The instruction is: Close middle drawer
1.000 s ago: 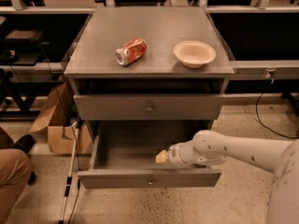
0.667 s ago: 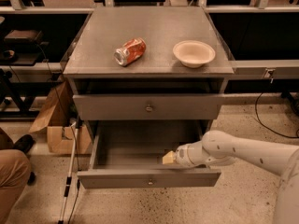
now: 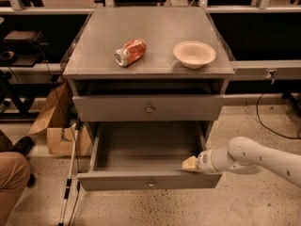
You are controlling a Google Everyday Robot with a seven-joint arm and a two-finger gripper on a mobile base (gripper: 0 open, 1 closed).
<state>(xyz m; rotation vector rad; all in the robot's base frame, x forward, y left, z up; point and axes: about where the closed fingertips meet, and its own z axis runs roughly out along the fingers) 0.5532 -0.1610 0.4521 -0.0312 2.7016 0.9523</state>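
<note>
The middle drawer [image 3: 117, 181] is a grey metal tray pulled far out of the cabinet, with a wide flat front panel and a small round knob [image 3: 151, 183]. Its inside [image 3: 146, 147] looks empty. My gripper [image 3: 190, 164], on a white arm coming in from the right, sits inside the drawer's front right corner, just behind the top edge of the front panel. It holds nothing that I can see.
The drawer above [image 3: 113, 108] stands nearly shut. On the cabinet top lie a crushed red can [image 3: 130, 52] and a beige bowl [image 3: 194, 53]. A cardboard box [image 3: 54, 121], a white pole [image 3: 69, 173] and a person's leg [image 3: 9, 182] are at left. A cable [image 3: 268, 124] lies on the floor at right.
My gripper has moved right and toward the drawer's front panel, from the drawer's middle right to its front right corner. The drawer has not visibly moved.
</note>
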